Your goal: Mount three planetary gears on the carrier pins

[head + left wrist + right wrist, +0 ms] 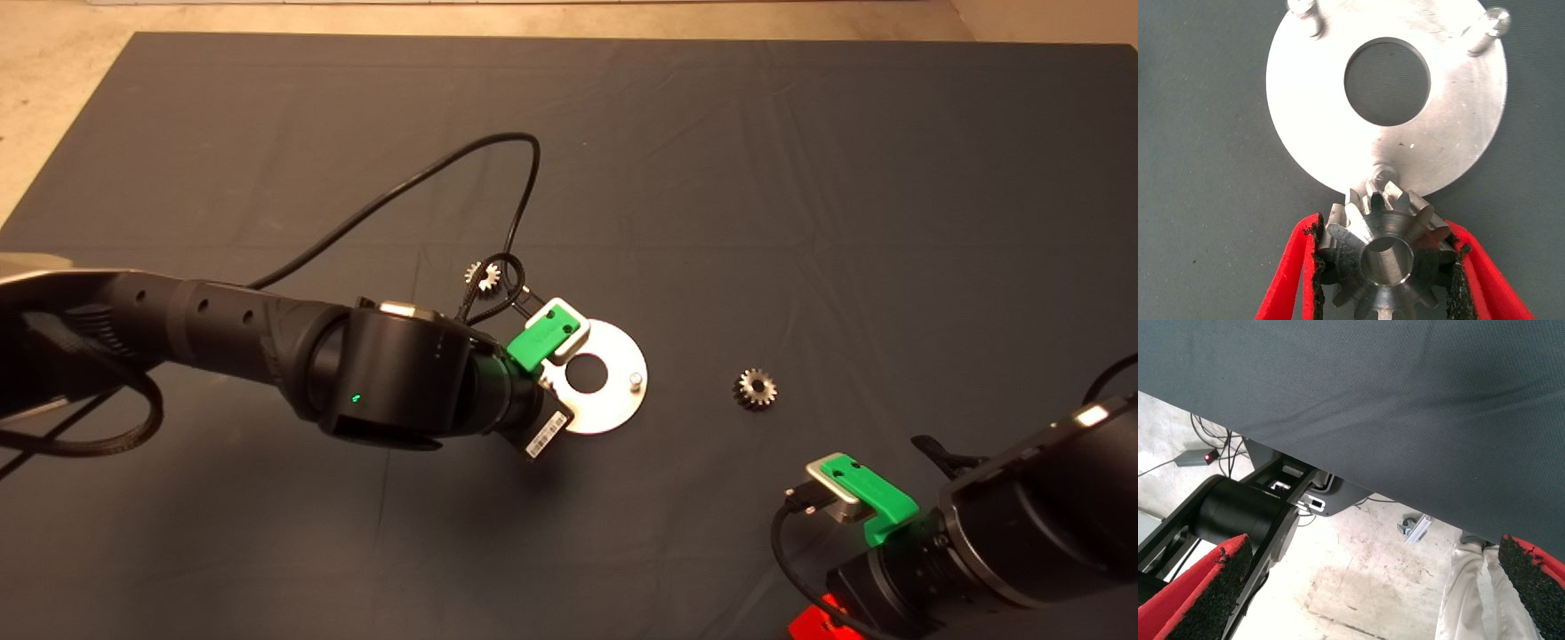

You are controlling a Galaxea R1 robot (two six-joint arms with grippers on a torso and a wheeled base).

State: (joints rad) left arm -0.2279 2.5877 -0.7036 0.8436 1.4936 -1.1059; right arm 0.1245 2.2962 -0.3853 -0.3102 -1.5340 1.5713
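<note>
My left gripper (1386, 267) is shut on a silvery spur gear (1386, 257) and holds it just above the rim of the round silver plate (1311, 120), over the nearest carrier pin (1381, 172). Two other pins (1488, 30) (1305, 15) stand bare on the plate's far side. In the head view the left gripper (544, 342) covers the plate's left part (613, 373), and one pin (635, 380) shows on the right. A second gear (755, 388) lies on the mat right of the plate. A third gear (485, 276) lies behind the plate by the cable. My right gripper (1371, 587) is open and empty, parked at the lower right.
The left arm's black cable (418, 178) loops over the mat behind the plate. The right wrist view shows the mat's edge (1338, 440), the robot's base (1238, 513) and the floor with cables.
</note>
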